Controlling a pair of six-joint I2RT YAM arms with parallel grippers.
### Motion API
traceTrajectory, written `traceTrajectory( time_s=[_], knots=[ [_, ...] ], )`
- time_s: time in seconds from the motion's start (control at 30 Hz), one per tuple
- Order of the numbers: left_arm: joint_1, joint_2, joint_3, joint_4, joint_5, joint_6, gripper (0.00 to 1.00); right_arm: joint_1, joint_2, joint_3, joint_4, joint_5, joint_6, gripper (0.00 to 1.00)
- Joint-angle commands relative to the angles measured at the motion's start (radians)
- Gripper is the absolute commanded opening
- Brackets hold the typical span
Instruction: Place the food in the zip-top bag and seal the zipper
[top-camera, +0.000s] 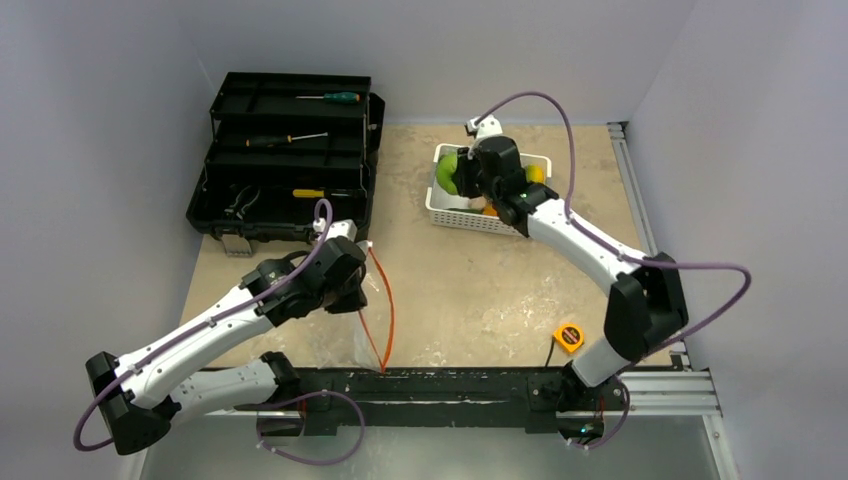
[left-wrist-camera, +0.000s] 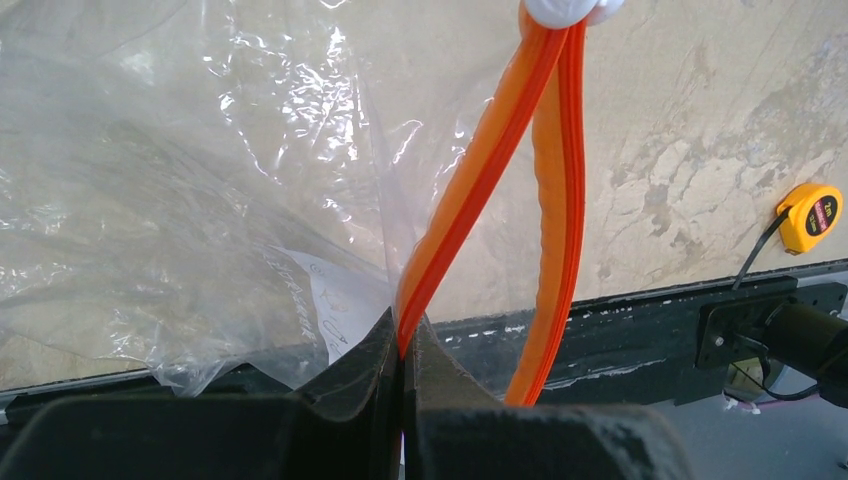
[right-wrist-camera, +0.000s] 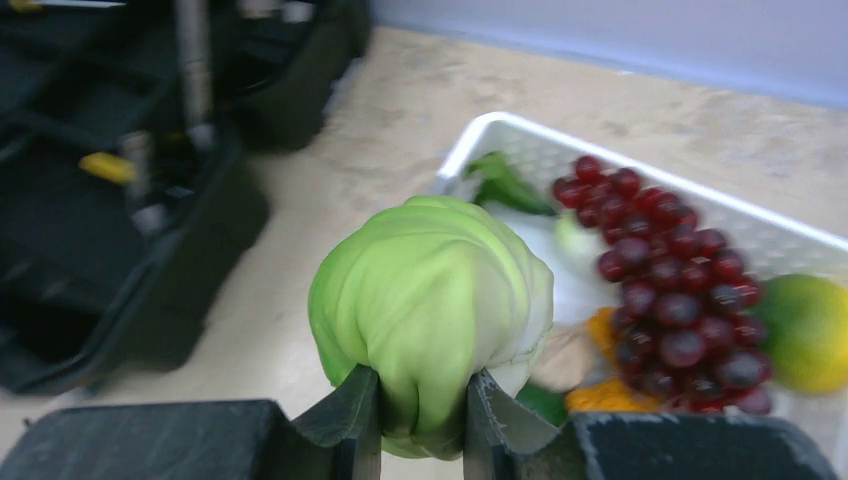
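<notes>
My left gripper (left-wrist-camera: 404, 340) is shut on one side of the orange-red zipper (left-wrist-camera: 470, 190) and holds the mouth of the clear zip-top bag (left-wrist-camera: 170, 200) open. The white slider (left-wrist-camera: 565, 10) sits at the strip's far end. In the top view the zipper (top-camera: 385, 310) hangs in a loop beside the left gripper (top-camera: 352, 285). My right gripper (right-wrist-camera: 422, 400) is shut on the green cabbage (right-wrist-camera: 432, 300), held above the basket's left edge; it also shows in the top view (top-camera: 450, 172). Dark purple grapes (right-wrist-camera: 670, 290), a green-and-yellow mango (right-wrist-camera: 815, 330) and orange pieces (right-wrist-camera: 610, 395) lie in the white basket (right-wrist-camera: 520, 140).
An open black toolbox (top-camera: 285, 160) with screwdrivers stands at the back left. The white perforated basket (top-camera: 455, 215) is at the back centre-right. A yellow tape measure (top-camera: 568, 337) lies near the right arm's base. A black rail (top-camera: 450, 385) runs along the near edge.
</notes>
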Motion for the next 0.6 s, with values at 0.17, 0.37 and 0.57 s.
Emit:
traceTrajectory(
  time_s=[0.17,0.37,0.57],
  knots=[
    [0.023,0.018,0.048,0.056,0.02,0.028,0.0,0.078,-0.359,-0.257,0.088,-0.591,0.152,0.0],
    [0.031,0.022,0.044,0.07,0.036,0.037,0.0,0.194,-0.515,-0.414,0.242,-0.836,0.24,0.0],
    [0.032,0.015,0.033,0.095,0.059,0.044,0.0,0.267,-0.522,-0.506,0.449,-0.946,0.354,0.0]
  ],
)
